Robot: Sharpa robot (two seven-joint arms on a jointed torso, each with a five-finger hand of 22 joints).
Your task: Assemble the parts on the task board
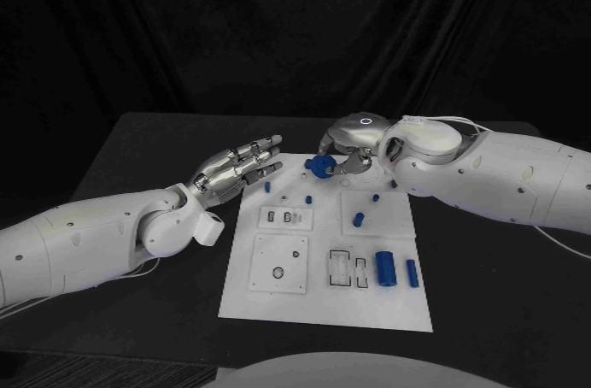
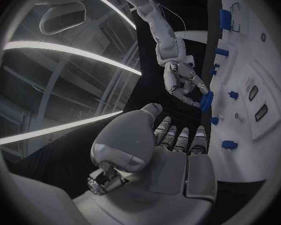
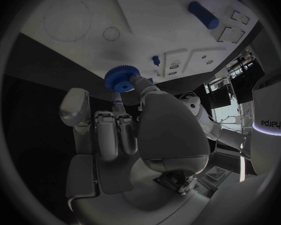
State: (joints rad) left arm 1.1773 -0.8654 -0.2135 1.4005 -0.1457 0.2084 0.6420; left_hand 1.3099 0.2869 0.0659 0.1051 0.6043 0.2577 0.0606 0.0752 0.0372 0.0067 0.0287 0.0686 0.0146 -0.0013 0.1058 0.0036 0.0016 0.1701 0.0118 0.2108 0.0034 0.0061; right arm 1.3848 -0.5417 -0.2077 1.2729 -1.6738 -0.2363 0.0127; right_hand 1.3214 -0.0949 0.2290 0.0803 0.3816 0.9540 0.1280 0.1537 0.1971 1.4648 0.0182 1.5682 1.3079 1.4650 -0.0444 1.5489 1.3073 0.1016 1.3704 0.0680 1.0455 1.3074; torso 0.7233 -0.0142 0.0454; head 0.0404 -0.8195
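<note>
The white task board [image 1: 370, 307] lies in the middle of the black table. My right hand [image 1: 348, 153] hovers over the board's far edge and pinches a blue gear [image 1: 320, 166], which the right wrist view shows as a toothed wheel [image 3: 120, 78] at the fingertips. My left hand [image 1: 234, 167] is open, fingers stretched out, just off the board's far left corner and holding nothing. Small blue pegs [image 1: 309, 198] stand on the board, and two blue cylinders [image 1: 387, 267] lie near its right side. The left wrist view shows the right hand [image 2: 185, 82] with the gear [image 2: 206, 101].
The board carries rectangular slots [image 1: 339, 268] and a square plate with a round hole [image 1: 279, 264] on its near half. Black table [image 1: 148, 149] surrounds the board on all sides.
</note>
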